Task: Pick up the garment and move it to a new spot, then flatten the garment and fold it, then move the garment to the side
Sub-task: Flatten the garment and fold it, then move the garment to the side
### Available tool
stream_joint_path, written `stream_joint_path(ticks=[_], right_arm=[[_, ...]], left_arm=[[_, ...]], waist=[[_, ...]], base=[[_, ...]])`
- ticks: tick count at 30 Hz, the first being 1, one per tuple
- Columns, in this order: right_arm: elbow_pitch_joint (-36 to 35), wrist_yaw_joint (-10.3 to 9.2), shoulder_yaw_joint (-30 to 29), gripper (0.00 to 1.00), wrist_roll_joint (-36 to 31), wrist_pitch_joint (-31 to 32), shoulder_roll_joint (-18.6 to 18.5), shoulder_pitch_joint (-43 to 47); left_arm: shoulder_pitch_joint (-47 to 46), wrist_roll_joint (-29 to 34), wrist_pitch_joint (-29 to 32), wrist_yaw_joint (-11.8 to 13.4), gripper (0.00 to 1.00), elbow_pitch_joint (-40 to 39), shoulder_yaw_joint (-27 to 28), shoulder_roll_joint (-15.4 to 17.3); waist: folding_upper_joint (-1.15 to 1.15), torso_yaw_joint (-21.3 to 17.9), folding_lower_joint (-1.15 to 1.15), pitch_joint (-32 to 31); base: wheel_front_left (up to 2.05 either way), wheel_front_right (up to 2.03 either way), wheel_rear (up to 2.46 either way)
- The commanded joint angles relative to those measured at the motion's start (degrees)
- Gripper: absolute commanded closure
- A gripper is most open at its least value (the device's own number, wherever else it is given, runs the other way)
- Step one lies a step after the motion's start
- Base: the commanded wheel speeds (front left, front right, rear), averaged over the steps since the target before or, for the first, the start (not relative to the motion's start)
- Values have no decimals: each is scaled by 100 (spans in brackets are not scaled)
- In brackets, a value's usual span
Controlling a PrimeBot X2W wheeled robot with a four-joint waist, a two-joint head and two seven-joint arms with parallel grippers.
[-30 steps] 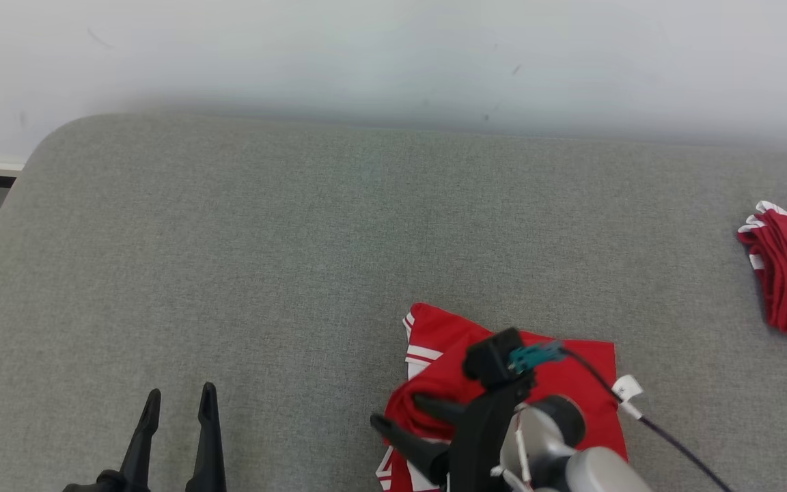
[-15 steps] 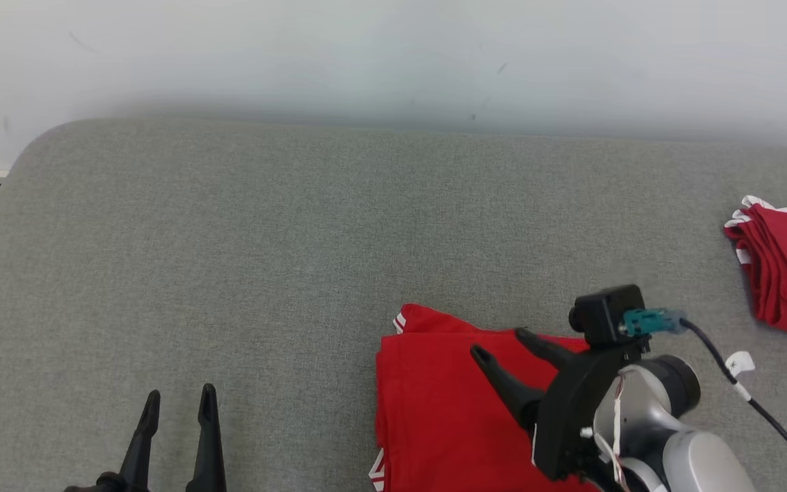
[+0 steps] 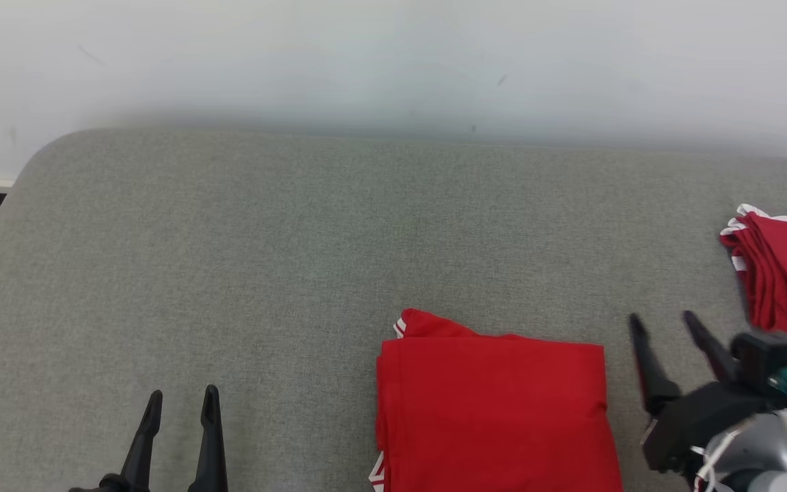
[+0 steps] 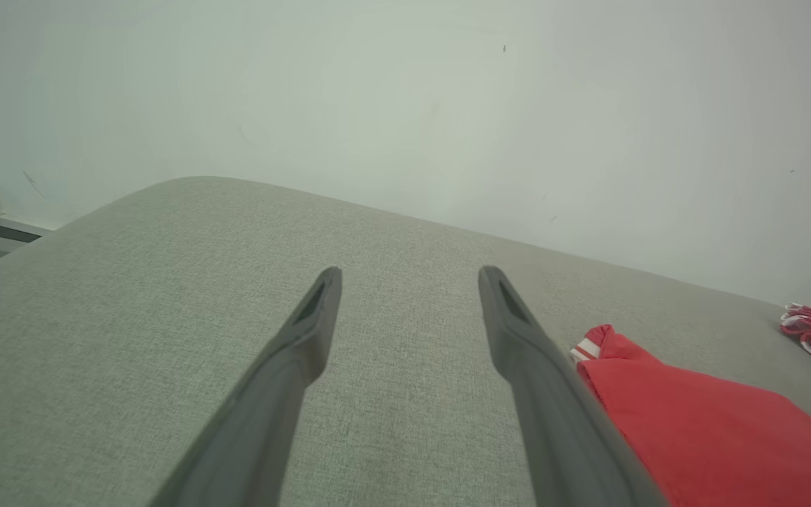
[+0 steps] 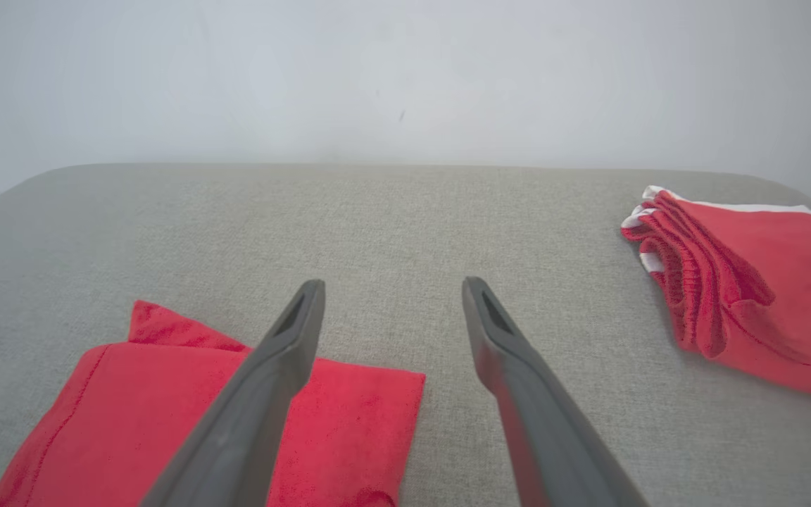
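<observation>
**Folded garment lies flat, both grippers clear of it**

The garment (image 3: 492,410) is red with white stripes at its edges, folded into a flat, roughly square pad. It lies on the grey cushion (image 3: 264,260) at the lower middle of our head view, a little right of centre. The bottom of the frame cuts off its near edge. A small striped corner pokes out at its far left, and another bit of white stripe shows at its near left edge. Nothing grips it.

Our right gripper (image 3: 660,318) stands just to the right of the garment and apart from it. Its two fingers are spread wide with nothing between them, pointing toward the wall (image 3: 393,55). In the right wrist view one finger crosses in front of the garment's end. We cannot tell how high the gripper sits above the cushion.

Our left gripper (image 3: 183,391) is at the lower left, well apart from the garment. Its fingers are also spread wide, with bare cushion showing between them.

A pile (image 3: 786,280) of red cloth with white trim lies at the cushion's right edge, beyond the right gripper and well apart from the garment. The pale wall rises behind the cushion, whose far left corner is rounded.
</observation>
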Motion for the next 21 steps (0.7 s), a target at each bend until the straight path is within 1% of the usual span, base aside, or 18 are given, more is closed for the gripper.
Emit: stream_joint_path(ticks=[1, 3, 5, 8, 9, 12, 14, 16, 21], right_arm=[[113, -15, -257, 0, -145, -553, 35, 137], [262, -15, -497, 0, -196, -1134, 52, 207], [453, -15, -660, 0, -22, -1660, 55, 271], [712, -15, -696, 0, 105, -2357, 56, 319], [712, -15, -696, 0, 105, -2357, 56, 319], [981, -15, -644, 0, 119, -2883, 53, 392], [1156, -15, -629, 0, 84, -3115, 52, 405], [1443, -15, -550, 0, 24, -3259, 55, 376], [1781, -15, -506, 0, -62, -3391, 51, 249]], left_arm=[[48, 21, -48, -8, 0, 0, -7, 0], [64, 39, -68, -43, 0, -2, -18, -27], [76, 62, -78, -60, 0, 5, -20, -55], [81, 62, -90, -99, 0, 31, -7, -108], [81, 62, -90, -99, 0, 31, -7, -108], [59, 90, -94, -148, 0, 17, 87, -153], [86, 132, -87, -190, 0, 2, 154, -177], [123, 232, -85, -262, 0, 17, 224, -168], [179, 295, -86, -354, 0, 48, 397, -168]], waist=[[0, -63, 0, -65], [0, -127, 0, -120], [0, -199, 0, -172], [0, -314, 0, -252], [0, -314, 0, -252], [0, -435, 0, -333], [0, -503, 0, -385], [0, -607, 0, -472], [0, -759, 0, -542]], base=[[0, 0, 0], [0, 0, 0], [0, 0, 0], [0, 0, 0], [0, 0, 0], [0, 0, 0], [0, 0, 0], [0, 0, 0], [0, 0, 0]])
